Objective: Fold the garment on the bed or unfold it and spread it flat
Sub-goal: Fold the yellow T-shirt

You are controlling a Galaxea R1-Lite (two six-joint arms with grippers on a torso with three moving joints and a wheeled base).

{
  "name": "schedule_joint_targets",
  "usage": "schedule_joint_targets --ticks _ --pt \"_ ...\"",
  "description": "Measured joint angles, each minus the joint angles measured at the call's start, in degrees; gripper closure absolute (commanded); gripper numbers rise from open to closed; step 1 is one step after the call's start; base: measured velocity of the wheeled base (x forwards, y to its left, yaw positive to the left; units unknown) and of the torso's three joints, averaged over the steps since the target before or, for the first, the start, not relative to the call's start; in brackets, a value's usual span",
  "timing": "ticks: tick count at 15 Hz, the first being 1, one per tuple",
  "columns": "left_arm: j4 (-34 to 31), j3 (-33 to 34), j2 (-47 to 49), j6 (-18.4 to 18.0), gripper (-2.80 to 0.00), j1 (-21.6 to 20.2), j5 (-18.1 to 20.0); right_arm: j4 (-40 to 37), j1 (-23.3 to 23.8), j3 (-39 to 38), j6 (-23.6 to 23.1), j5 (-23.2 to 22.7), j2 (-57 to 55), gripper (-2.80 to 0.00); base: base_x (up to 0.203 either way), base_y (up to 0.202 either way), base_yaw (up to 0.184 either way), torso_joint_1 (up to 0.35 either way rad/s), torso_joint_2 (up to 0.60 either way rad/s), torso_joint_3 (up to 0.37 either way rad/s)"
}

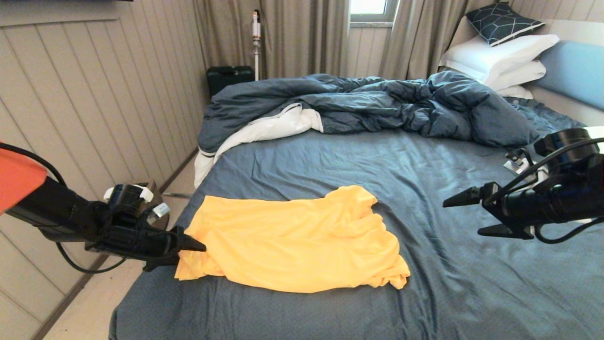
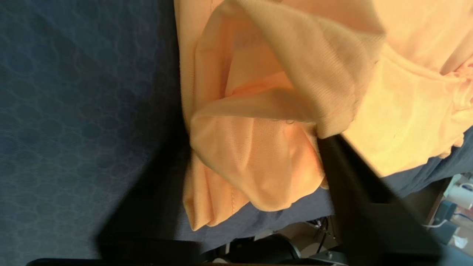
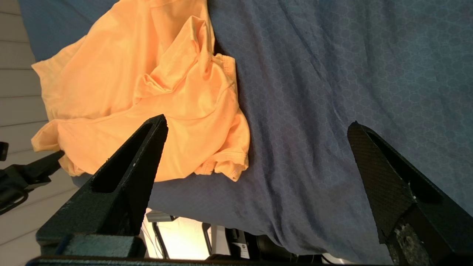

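On the near part of the bed (image 1: 424, 165), close to its left edge, the garment (image 1: 292, 241) lies in a broad, low, roughly rectangular shape on the slate-blue sheet, bunched mainly at its right end. It is a yellow-orange shirt, neither spread flat nor folded; some layers lie one over another, and one bunched corner points toward the right side of the bed.

The left pincer (image 1: 191, 250) is low, at the left edge of the garment, where the fabric meets the side of the mattress. In the left wrist view one dark finger (image 2: 354, 177) goes in under a raised fold of the cloth, and the other finger shows only as a dark, blurred shape on the sheet beside the fabric. The fingers stand on both sides of this fold, but I cannot tell whether they are already pressed together on it.

The right pincer (image 1: 467, 215) hangs in the air above the bare sheet, well to the right of the garment, and touches nothing. Its two fingers are wide apart and nothing is between them; the right wrist view shows the garment (image 3: 147, 92) past one finger (image 3: 140, 147) and plain sheet past the other.

Farther back, a dark blue duvet (image 1: 368, 104) with white lining lies rumpled across the bed, and white pillows (image 1: 500, 56) are stacked at the headboard (image 1: 575, 71).
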State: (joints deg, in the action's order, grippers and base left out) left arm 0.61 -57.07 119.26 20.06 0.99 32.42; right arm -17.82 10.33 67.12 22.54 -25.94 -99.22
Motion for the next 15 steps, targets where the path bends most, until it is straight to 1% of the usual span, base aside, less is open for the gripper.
schedule_joint_targets --ticks 5,6,8,12,15 --pt "-0.3 0.9 -0.7 0.2 0.00 0.0 0.1 -0.3 -0.4 -0.9 -0.4 -0.1 0.3 -2.80 0.000 0.000 0.000 0.000 0.00 0.000" --pt "-0.3 0.9 -0.9 0.8 0.00 0.0 0.2 -0.3 -1.0 -1.0 -0.5 -0.1 0.4 -2.80 0.000 0.000 0.000 0.000 0.00 0.000" --pt "-0.3 1.0 -1.3 1.8 0.00 0.4 1.0 -0.4 -3.3 -1.1 -0.6 0.1 0.4 -2.80 0.000 0.000 0.000 0.000 0.00 0.000" --pt "-0.3 1.6 -1.8 1.8 0.00 0.8 1.1 0.0 -8.9 -3.2 -0.6 0.3 0.3 -2.80 0.000 0.000 0.000 0.000 0.00 0.000" --pt "-0.2 2.0 -1.9 1.7 0.00 0.8 1.0 0.3 -11.4 -4.3 -0.7 0.8 -1.6 -2.80 0.000 0.000 0.000 0.000 0.00 0.000"
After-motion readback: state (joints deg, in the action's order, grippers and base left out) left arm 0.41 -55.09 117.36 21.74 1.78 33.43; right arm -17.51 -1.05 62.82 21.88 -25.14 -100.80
